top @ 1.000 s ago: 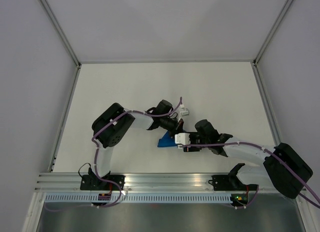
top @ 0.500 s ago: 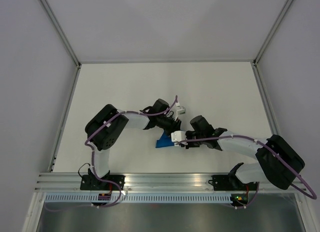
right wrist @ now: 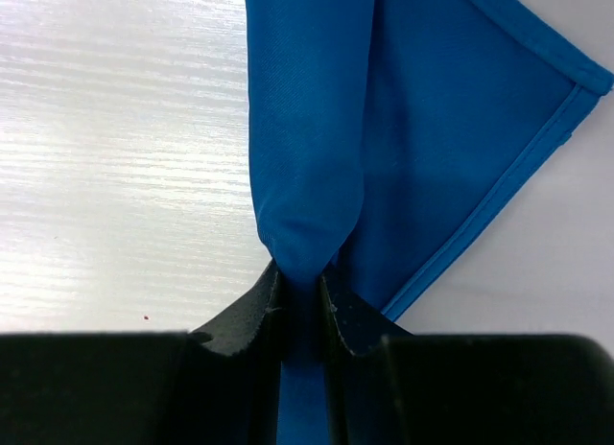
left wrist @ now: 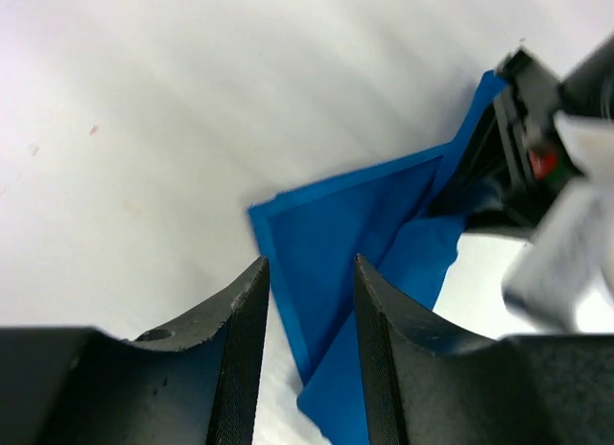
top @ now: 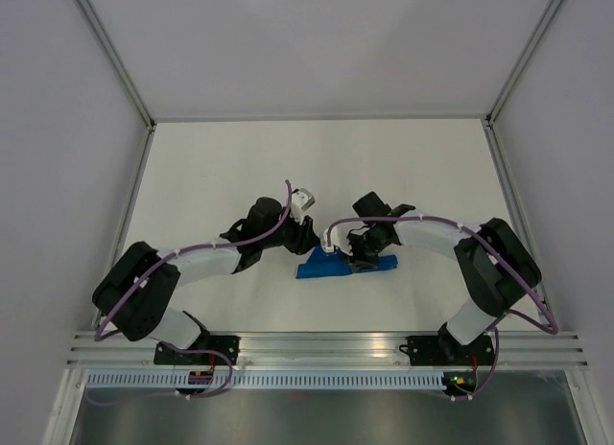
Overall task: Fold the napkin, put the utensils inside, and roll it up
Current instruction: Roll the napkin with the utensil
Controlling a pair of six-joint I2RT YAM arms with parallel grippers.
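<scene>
White tabletop (top: pixel 240 157) is occupied toward 6 o'clock by a thin bright blue cloth napkin (top: pixel 317 269), bunched long and narrow. A raised fold is pinched tight in the right claw (right wrist: pixel 299 287), probably so it can be drawn over. The left claw (left wrist: pixel 307 301) is held open and empty above its 9 o'clock corner.

I find nothing readable: no words, numbers, brand marks or signs on the blue napkin (right wrist: pixel 422 128), nor on the white surface (right wrist: pixel 115 128) beneath it.
</scene>
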